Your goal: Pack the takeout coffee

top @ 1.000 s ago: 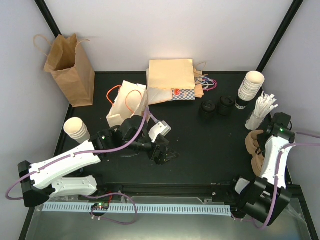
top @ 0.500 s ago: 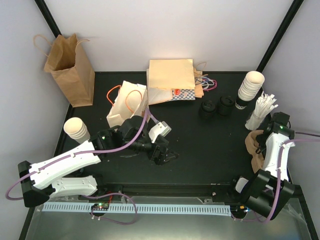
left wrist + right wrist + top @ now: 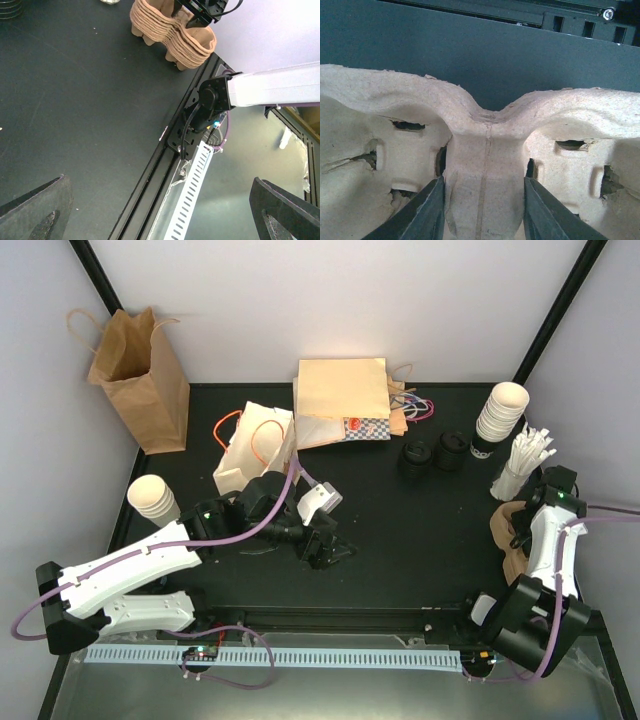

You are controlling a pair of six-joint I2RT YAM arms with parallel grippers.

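No takeout coffee with a black lid shows in any view. A stack of brown pulp cup carriers [image 3: 506,536] lies at the table's right edge. My right gripper [image 3: 522,524] is down on it. In the right wrist view the right gripper [image 3: 484,202] has one finger pressed against each side of the middle post of the cup carrier [image 3: 485,150], shut on it. My left gripper [image 3: 330,546] hovers wide open and empty over the table's middle front. In its own view the left gripper [image 3: 160,215] looks across at the carriers [image 3: 172,35].
A brown paper bag [image 3: 140,370] stands at the back left, with a white bag [image 3: 255,445] and flat bags [image 3: 340,400] nearby. Loose black lids [image 3: 432,454], stacked lidless cups [image 3: 500,412], white stirrers [image 3: 525,455] and another cup stack [image 3: 152,498] stand around.
The right gripper's jaws widened and then came back in against the carrier's middle post, and the right arm shifted slightly. The left arm stayed almost still.
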